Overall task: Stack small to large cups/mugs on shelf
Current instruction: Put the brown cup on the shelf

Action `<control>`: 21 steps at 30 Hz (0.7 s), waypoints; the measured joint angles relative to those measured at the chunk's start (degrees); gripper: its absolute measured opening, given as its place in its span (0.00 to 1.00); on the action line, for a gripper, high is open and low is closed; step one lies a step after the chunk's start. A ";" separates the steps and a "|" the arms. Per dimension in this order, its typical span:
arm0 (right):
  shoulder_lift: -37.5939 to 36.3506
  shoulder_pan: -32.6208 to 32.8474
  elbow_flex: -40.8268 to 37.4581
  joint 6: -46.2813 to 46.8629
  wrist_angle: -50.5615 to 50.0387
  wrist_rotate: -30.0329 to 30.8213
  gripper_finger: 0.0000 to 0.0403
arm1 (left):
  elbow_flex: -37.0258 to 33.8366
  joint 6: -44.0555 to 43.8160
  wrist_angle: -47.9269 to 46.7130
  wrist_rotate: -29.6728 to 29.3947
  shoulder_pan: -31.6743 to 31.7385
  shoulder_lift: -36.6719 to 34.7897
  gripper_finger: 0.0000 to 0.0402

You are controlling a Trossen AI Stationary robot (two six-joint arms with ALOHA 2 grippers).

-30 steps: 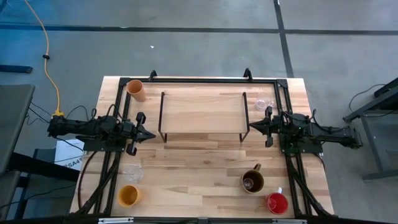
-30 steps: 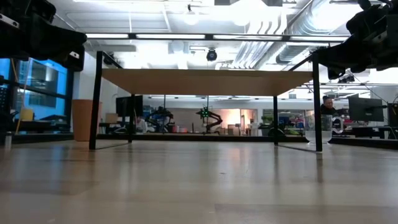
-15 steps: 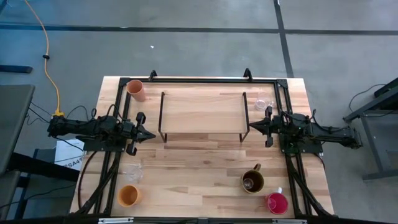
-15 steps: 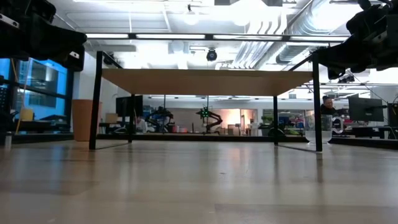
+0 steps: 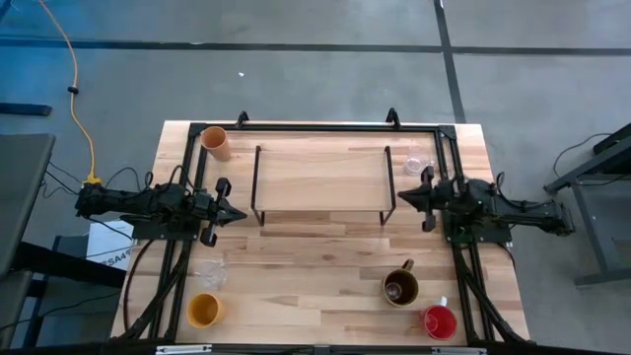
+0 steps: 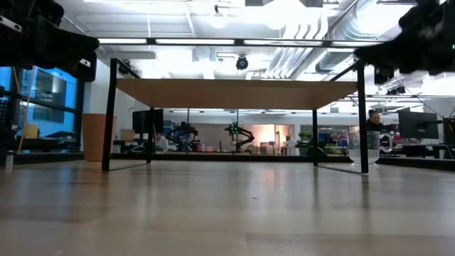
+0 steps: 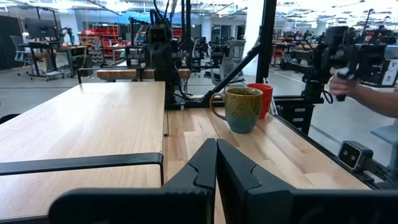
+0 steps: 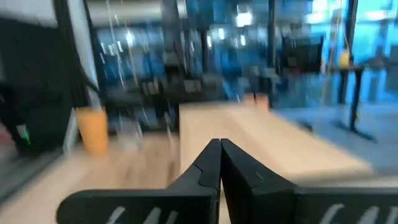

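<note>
The shelf (image 5: 320, 177), light wood top on a thin black frame, stands at the table's far middle with nothing on it. A peach tumbler (image 5: 216, 142) stands at the far left, and a clear glass mug (image 5: 417, 163) at the far right. A second clear mug (image 5: 210, 273) and a yellow-orange cup (image 5: 204, 310) stand near left. A brown handled mug (image 5: 400, 287) and a red cup (image 5: 440, 321) stand near right. My left gripper (image 5: 240, 213) is shut and empty, left of the shelf. My right gripper (image 5: 397, 195) is shut and empty at the shelf's right end.
Black arm frames run along the table's left and right sides (image 5: 187, 247). Bare wood lies between the shelf and the near cups. A person's hand (image 7: 367, 93) holding a device shows beyond the table in the left wrist view.
My right gripper has swung a little toward the table's far edge and risen slightly, still shut; its wrist view is blurred with motion. The cups and the shelf have stayed put.
</note>
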 joint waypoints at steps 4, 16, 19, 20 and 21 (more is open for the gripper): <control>-0.02 0.05 -0.02 0.21 13.73 -4.11 0.00 | 0.00 0.01 -0.01 0.01 0.01 0.02 0.00; -0.02 0.05 3.22 -6.12 23.47 -2.19 0.00 | -0.01 0.00 0.12 0.02 0.01 0.02 0.00; -0.02 0.05 3.37 -4.76 23.27 -2.19 0.00 | -0.01 0.01 0.12 0.02 0.00 0.02 0.00; -0.02 0.05 3.37 -3.88 22.90 -2.19 0.00 | 0.00 0.00 0.12 0.02 0.00 0.01 0.00; -0.02 0.05 3.37 -3.21 22.36 -2.26 0.00 | -0.02 0.01 0.14 0.02 0.02 0.02 0.00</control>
